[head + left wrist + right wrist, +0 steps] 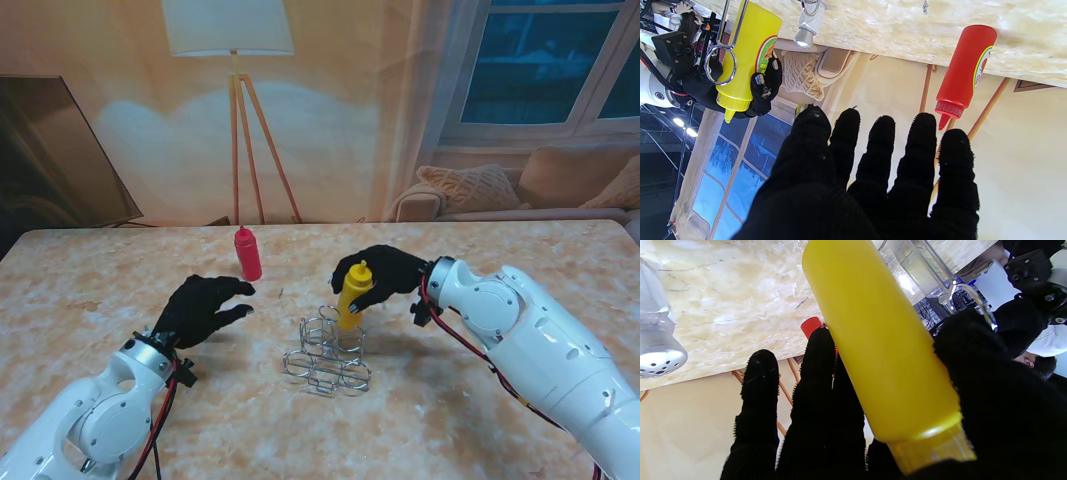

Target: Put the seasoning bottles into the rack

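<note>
My right hand (385, 272) is shut on the yellow bottle (353, 296), whose base is just at the top of the far side of the wire rack (325, 352) at mid-table. The right wrist view shows the yellow bottle (880, 350) between thumb and fingers (820, 396). A red bottle (247, 253) stands upright on the table, farther from me and left of the rack. My left hand (203, 307) hovers open, fingers spread, a short way nearer to me than the red bottle (962, 73). In the left wrist view I also see the yellow bottle (746, 56) behind a rack ring (720, 65).
A silver shaker (808, 25) stands by the rack, also seen as a shaker (656, 336) in the right wrist view. The marble table (120, 290) stretches wide on both sides. A floor lamp (235, 60) and sofa (520, 190) stand beyond its far edge.
</note>
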Available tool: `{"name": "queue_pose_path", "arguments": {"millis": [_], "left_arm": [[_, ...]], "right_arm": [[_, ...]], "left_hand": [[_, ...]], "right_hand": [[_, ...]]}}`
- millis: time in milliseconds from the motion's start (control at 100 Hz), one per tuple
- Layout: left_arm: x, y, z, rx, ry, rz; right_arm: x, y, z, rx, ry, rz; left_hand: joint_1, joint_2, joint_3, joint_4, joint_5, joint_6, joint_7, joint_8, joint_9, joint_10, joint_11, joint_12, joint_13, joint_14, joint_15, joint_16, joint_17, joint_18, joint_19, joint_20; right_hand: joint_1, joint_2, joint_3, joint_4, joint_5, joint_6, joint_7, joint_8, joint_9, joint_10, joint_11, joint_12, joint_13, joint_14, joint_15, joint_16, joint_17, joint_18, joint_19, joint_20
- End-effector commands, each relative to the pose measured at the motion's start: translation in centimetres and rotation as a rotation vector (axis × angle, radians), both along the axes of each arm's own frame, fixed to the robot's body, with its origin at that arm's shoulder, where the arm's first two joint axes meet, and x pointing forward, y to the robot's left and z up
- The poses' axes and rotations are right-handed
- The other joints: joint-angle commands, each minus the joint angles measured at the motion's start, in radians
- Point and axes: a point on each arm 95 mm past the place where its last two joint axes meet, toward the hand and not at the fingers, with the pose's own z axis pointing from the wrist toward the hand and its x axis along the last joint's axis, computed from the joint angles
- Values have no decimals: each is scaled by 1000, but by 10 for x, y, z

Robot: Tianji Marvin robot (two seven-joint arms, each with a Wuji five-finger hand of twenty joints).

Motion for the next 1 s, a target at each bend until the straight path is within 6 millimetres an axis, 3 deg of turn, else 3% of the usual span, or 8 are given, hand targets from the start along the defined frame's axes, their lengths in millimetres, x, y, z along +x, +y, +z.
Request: {"name": "queue_pose_path", "arguments": {"millis": [0,330,540,990], "left_arm": [[-1,-1,-3,4,16,2],[0,1,-4,8,17,3],[0,1,-4,10,22,4],[1,2,-5,10,23,5]], "right_arm": [[-3,7,-4,-3,14,27],[-4,13,-8,-26,40,88],[-3,15,-8,-48,41,122],[-3,13,-8,-92,22,146]], "left_hand": [[-1,-11,13,27,17,2,-16,10,1,11,-10,6,-23,12,-18,24,-16,11,-13,22],[-1,-17,13,28,18,2,-16,10,2,9,-10,6,-23,12,-18,23,-17,11,-14,21],[-2,-18,14,29,19,2,-15,10,3,10,-10,6,-24,14,-19,23,-17,12,-14,22],[-3,-19,14,28,20,1,-14,11,3,9,-10,6,-24,14,-19,23,-17,12,-16,22]], "right_hand": [[20,4,111,-17,35,-44,29,25,51,-90,59,-21,19,-49,-12,-13,-8,1,-6,-15],[-2,-16,159,18,29,-23,-10,37,37,-89,39,-42,12,-54,-42,-28,-12,-8,-22,-49],[-15,-18,190,111,24,5,-60,81,22,-82,15,-57,0,-48,-69,-40,-26,-8,-29,-73],[0,-28,197,123,10,10,-87,106,0,-77,-11,-72,-19,-46,-101,-58,-33,-23,-46,-101]]}}
